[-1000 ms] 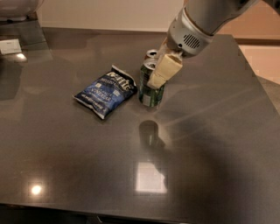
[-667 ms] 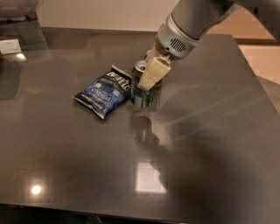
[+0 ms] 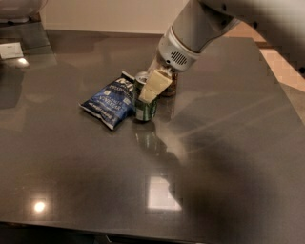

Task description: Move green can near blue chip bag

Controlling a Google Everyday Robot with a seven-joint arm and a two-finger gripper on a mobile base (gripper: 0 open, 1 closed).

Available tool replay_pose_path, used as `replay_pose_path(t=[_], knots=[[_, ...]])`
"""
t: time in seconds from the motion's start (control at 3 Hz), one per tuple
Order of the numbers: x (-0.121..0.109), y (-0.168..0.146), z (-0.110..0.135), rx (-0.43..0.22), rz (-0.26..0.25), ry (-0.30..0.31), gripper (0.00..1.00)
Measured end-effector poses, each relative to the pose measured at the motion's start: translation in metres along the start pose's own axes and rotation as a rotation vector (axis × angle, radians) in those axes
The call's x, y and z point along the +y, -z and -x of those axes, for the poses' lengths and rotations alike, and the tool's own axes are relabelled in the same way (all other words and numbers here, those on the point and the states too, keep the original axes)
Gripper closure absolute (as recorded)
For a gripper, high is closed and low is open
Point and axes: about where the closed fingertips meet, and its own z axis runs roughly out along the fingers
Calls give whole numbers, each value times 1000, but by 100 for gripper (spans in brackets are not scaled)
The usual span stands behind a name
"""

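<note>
Looks like office/break rm: dark glossy table, pale wall, ceiling-light glare; gripper at green can mid-table.

A green metal drink can with a silver top is upright on the dark grey glossy worktop, left of the middle and nearer the far edge than the near one. The robot's gripper reaches in from the far right corner to the can, one cream finger lying across its right side. A crinkled dark-blue chip bag lies flat against the can's left side. A brown can stands just behind, mostly hidden by the gripper.
</note>
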Motion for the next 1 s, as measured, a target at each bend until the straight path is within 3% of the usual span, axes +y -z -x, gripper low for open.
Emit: replay_pose_path(t=[1.0], knots=[[3,-11,4,-2,1,13,15]])
